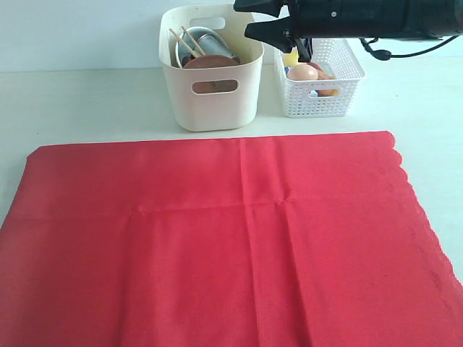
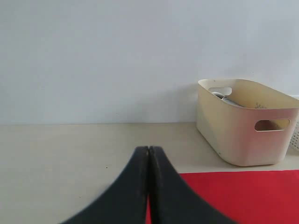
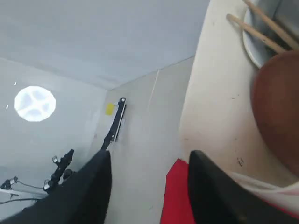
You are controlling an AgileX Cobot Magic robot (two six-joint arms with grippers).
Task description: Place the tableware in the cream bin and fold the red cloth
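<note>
1. Red cloth (image 1: 231,238): spread flat and unfolded over the front of the counter (image 1: 87,101). It shows faint crease lines, and its scalloped edge is on the right side.
2. Cream bin (image 1: 210,112): upright near the rear edge of the counter, about mid-width, just behind the cloth's rear edge.
3. In the bin: pale chopsticks (image 1: 189,42) lean towards the back left, with the steel cup (image 1: 210,42) behind them. The brown wooden plate (image 1: 210,62) stands on edge at the front.
4. The right wrist view adds a white bowl rim (image 3: 254,46) under the chopsticks, next to the plate.
5. Right jaws: released. The two fingers (image 3: 96,186) stand apart with nothing between them. They hang above the bin's rear right corner, and the right arm (image 1: 376,18) comes in from the right.
6. Left jaws: clenched. The fingers (image 2: 135,186) are pressed together and empty, held high to the left of the bin, and the bin is in their view.
7. White lattice basket (image 1: 322,97): just right of the bin and not touching it. It holds an egg (image 1: 302,72) and other food, partly hidden by the arm.
</note>
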